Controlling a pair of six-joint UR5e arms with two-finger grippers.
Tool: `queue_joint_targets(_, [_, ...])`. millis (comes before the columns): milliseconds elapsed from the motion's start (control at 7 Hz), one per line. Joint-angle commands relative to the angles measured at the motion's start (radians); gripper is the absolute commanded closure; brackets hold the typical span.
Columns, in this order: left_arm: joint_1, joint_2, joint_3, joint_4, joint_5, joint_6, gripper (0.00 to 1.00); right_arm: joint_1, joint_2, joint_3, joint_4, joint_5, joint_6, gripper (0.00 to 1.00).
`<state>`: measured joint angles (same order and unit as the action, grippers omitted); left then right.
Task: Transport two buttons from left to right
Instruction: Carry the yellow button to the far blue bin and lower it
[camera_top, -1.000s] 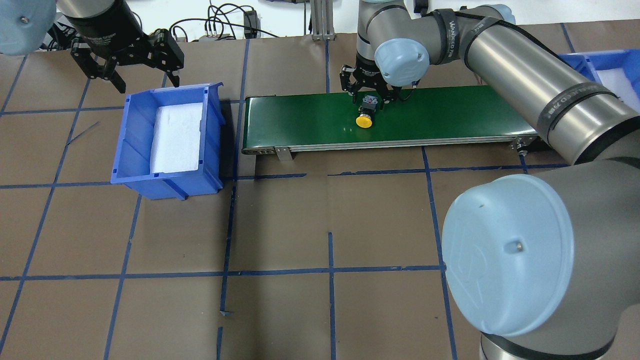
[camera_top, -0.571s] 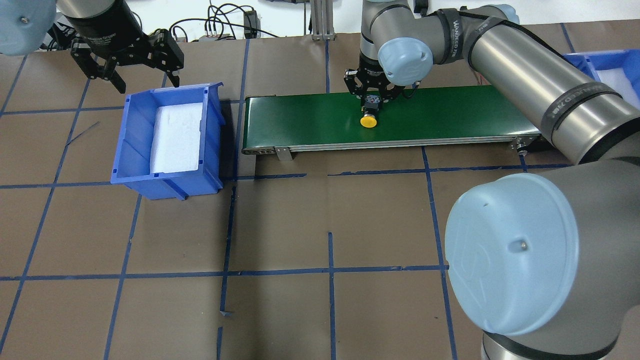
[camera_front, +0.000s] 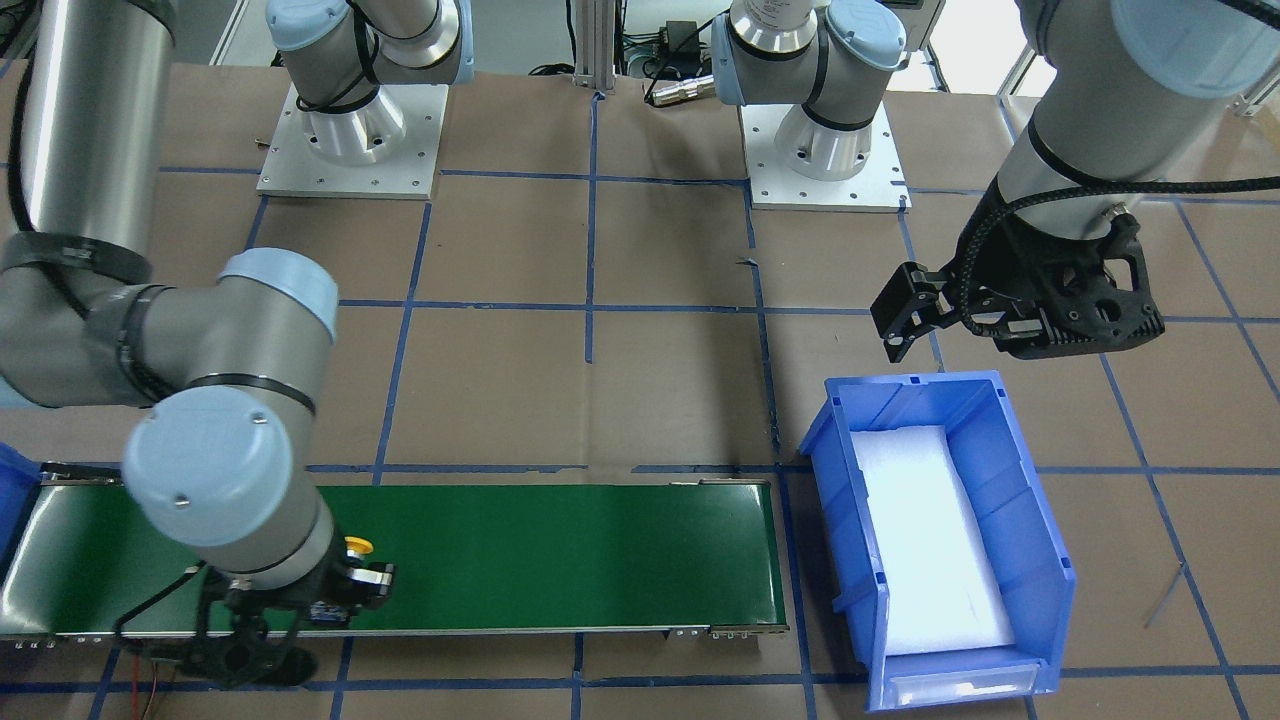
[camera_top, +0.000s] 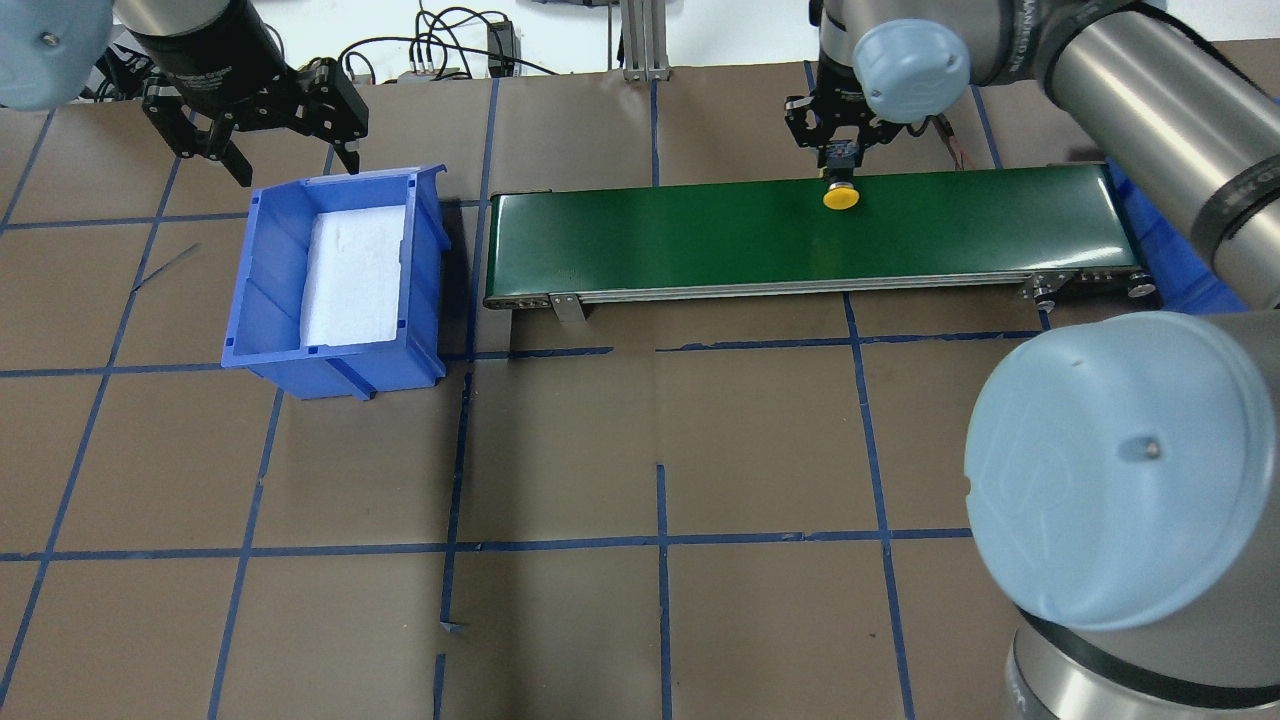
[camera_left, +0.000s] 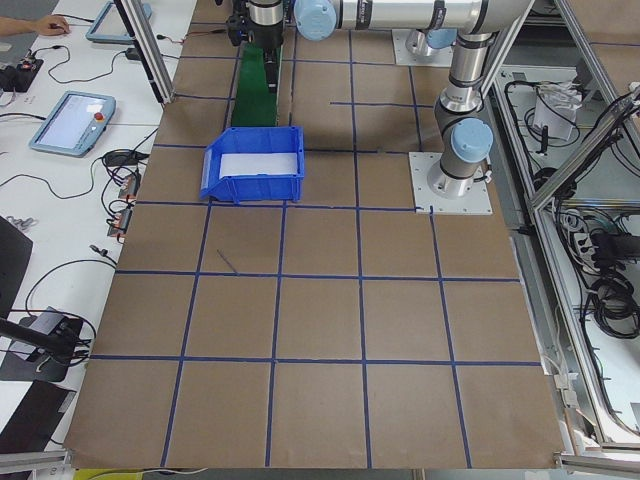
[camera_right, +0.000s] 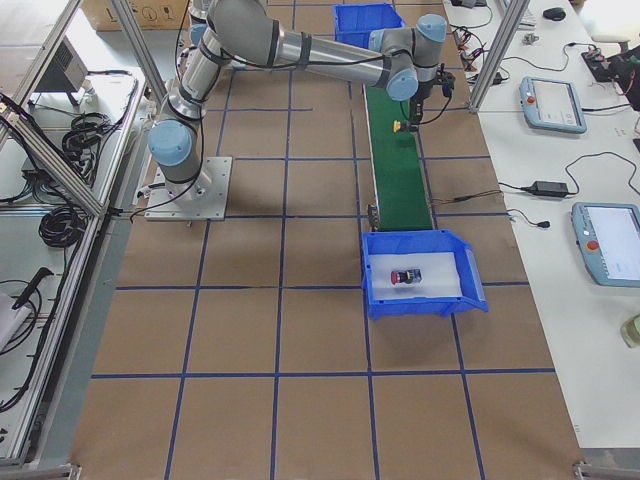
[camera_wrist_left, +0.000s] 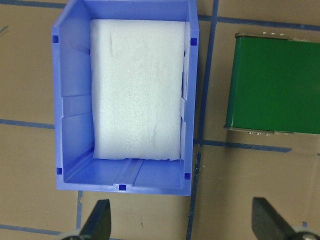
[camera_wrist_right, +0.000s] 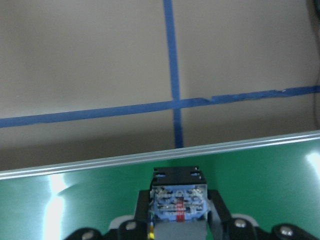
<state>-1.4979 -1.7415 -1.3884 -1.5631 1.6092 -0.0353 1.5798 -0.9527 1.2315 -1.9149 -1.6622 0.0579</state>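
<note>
Overhead: right claw (camera_top: 843, 160) clamped on yellow button (camera_top: 842, 198), over belt (camera_top: 650, 235) far edge, about midway along belt. Left claw (camera_top: 295, 165) spread wide, just beyond left bin (camera_top: 262, 300) far rim, off belt's left end.
Right-side view: red button (camera_right: 405, 275) on foam in right bin (camera_right: 470, 285), past belt's right end.
</note>
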Motion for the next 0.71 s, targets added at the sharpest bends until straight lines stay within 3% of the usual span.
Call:
queue_joint_targets(0, [-0.001, -0.001, 0.0, 0.0, 0.0, 0.0, 0.0, -0.162, -0.029, -0.001, 0.004, -0.002, -0.275, 0.92])
queue_joint_targets(571, [-0.001, -0.003, -0.001, 0.0, 0.0, 0.0, 0.0, -0.435, -0.112, 0.002, 0.115, -0.01, -0.63, 0.93])
